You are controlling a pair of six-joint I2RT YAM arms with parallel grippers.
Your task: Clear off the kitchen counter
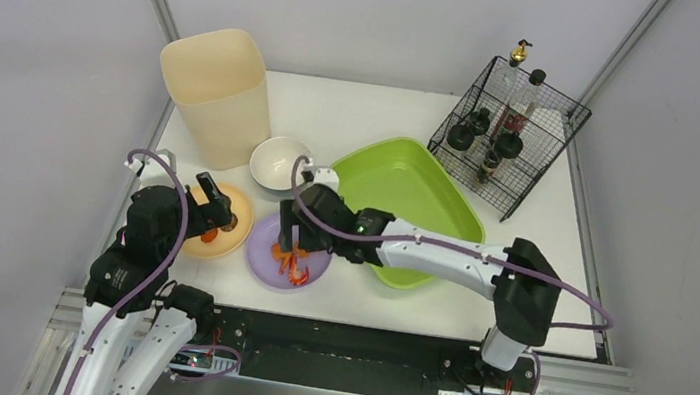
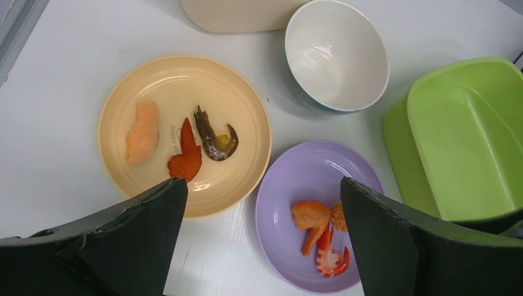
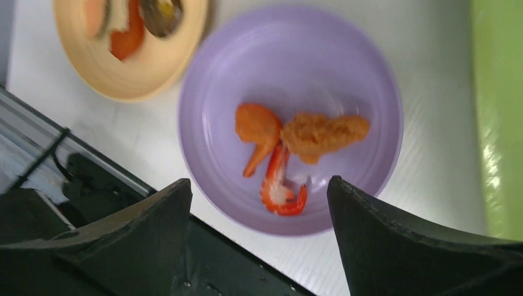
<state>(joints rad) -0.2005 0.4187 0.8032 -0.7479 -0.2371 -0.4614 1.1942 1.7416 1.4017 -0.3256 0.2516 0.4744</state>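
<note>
The kitchen counter (image 1: 337,105) is a white tabletop. On it lie a yellow plate (image 2: 240,111) with a salmon-coloured piece, an orange piece and a dark shrimp, and a purple plate (image 3: 296,68) with fried pieces (image 3: 324,132) and a red shrimp (image 3: 280,191). My left gripper (image 2: 262,185) hovers open over the yellow plate, holding nothing. Low over the purple plate (image 1: 259,247), my right gripper (image 3: 259,182) stands open, its fingers either side of the shrimp but apart from it.
A white bowl (image 2: 336,55) sits behind the plates. The green tray (image 1: 406,204) is to the right. At the back left stands a tall cream bin (image 1: 217,96), and at the back right a black wire basket (image 1: 510,137) holds bottles.
</note>
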